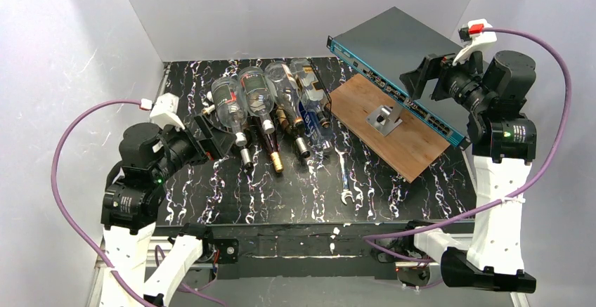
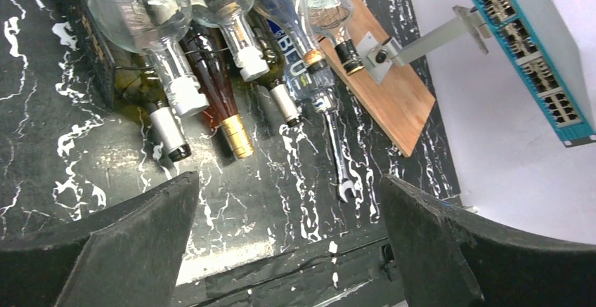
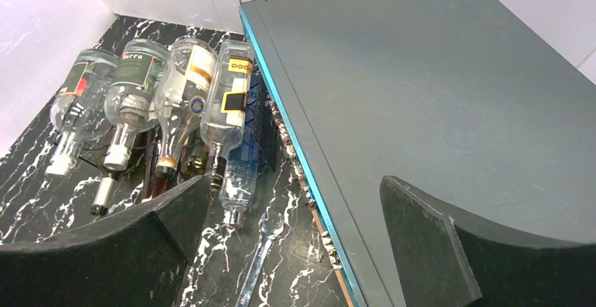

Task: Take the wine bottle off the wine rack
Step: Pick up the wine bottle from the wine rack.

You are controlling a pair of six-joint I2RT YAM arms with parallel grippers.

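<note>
While bottles lie stacked, necks toward arms, on wine rack (image 2: 130, 67) (wire mostly hidden) at back of table, gold-foiled wine bottle (image 1: 269, 142) sits in lower row under clear bottles (image 1: 228, 100). Left gripper (image 2: 288, 180) near necks, jaws spread, empty. Right gripper (image 3: 295, 180) spread, by grey network switch (image 1: 393, 36). Step, by my guess: approach. Next calls for straddling one neck, closing, drawing out without toppling stack.

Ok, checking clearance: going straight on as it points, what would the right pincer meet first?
Probably the flat grey metal box with the teal edge, right ahead of the right pincer; depth is unclear.
</note>
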